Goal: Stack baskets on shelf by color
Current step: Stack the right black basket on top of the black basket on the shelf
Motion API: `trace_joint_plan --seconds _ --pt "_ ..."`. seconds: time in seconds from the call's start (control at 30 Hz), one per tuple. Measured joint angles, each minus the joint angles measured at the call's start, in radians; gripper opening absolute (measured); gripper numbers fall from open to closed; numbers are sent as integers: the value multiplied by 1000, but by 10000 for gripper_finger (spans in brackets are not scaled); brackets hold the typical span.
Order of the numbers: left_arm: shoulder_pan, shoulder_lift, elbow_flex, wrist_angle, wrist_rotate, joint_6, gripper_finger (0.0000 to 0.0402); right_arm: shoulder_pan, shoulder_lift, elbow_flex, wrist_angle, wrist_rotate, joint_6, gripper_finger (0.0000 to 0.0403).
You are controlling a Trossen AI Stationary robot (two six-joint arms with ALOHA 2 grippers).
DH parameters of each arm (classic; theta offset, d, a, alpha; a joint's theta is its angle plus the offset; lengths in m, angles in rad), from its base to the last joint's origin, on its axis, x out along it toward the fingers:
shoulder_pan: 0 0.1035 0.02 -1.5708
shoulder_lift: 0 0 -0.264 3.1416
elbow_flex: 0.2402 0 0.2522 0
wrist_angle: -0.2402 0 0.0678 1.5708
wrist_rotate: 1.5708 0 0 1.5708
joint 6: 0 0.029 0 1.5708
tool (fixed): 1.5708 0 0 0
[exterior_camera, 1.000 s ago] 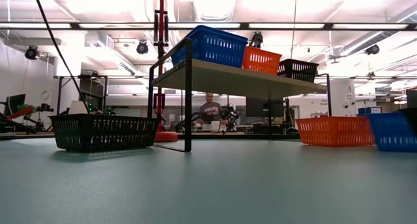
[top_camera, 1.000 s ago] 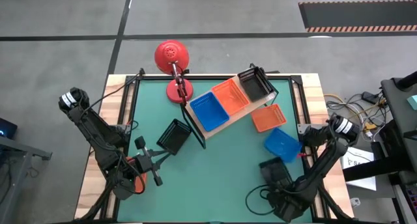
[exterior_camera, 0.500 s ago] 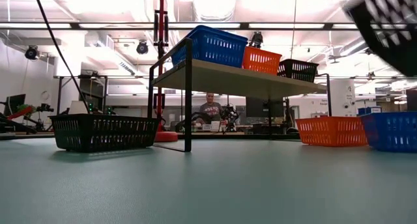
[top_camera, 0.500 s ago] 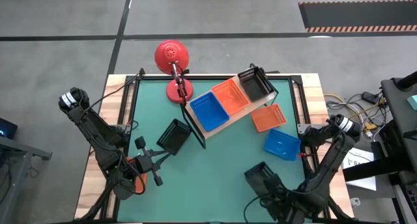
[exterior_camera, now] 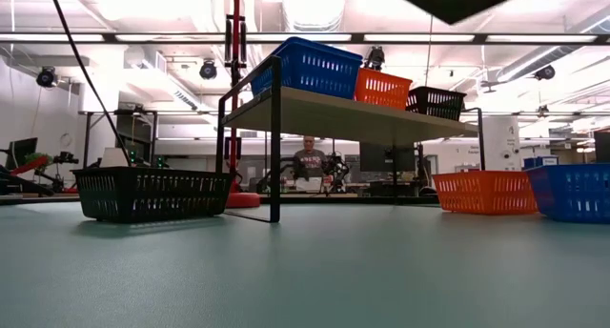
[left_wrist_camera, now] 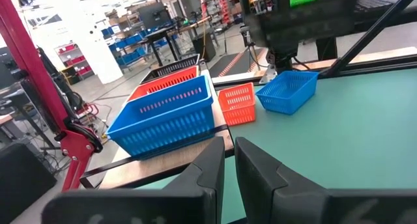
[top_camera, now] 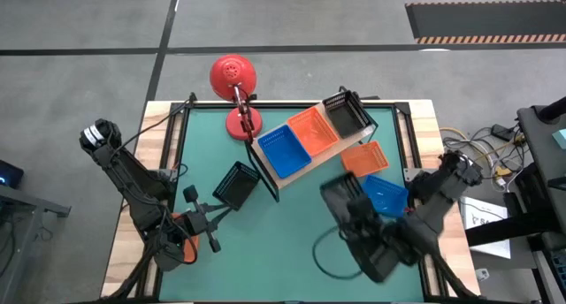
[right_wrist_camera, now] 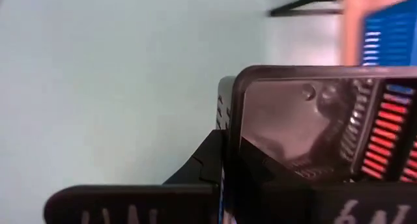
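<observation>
A black basket (top_camera: 347,201) is held clamped in the right gripper (top_camera: 358,217), raised above the mat. The shelf (top_camera: 329,155) lies just ahead of that gripper, its long axis running diagonally, with the black stack (top_camera: 347,112) at its far end, beyond the orange (top_camera: 313,130) and blue (top_camera: 285,150) stacks. The left gripper (top_camera: 215,211) is nearly closed and empty; another black basket (top_camera: 237,185) rests just ahead of it. The right arm is judged nearer the black stack.

Even bright overhead light, soft shadows on the desk (top_camera: 292,242). Low view: ceiling strip lights (exterior_camera: 315,37) glare. High view: right arm (top_camera: 389,238) motion-smeared. Right wrist view washed out, partly blurred. Left wrist view sharp.
</observation>
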State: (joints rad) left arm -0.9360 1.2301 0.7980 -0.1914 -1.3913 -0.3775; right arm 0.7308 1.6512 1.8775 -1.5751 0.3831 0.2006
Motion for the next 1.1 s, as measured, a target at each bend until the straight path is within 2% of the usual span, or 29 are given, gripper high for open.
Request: trace_joint_plan --seconds 0.23,0.37,0.77,0.9,1.1 --pt "0 0 -2 0 0 -5 22 -212 -25 98 6 1 -286 8" --pt "0 0 -2 0 0 -6 22 -355 -54 117 5 -46 -431 8" --pt "0 0 -2 0 0 -6 22 -789 -111 112 4 -258 -728 8" --pt "0 0 -2 0 0 -7 22 -900 -111 98 4 -315 -791 8" --pt "0 0 -3 0 0 -7 22 -1011 -111 80 3 -331 -929 8"
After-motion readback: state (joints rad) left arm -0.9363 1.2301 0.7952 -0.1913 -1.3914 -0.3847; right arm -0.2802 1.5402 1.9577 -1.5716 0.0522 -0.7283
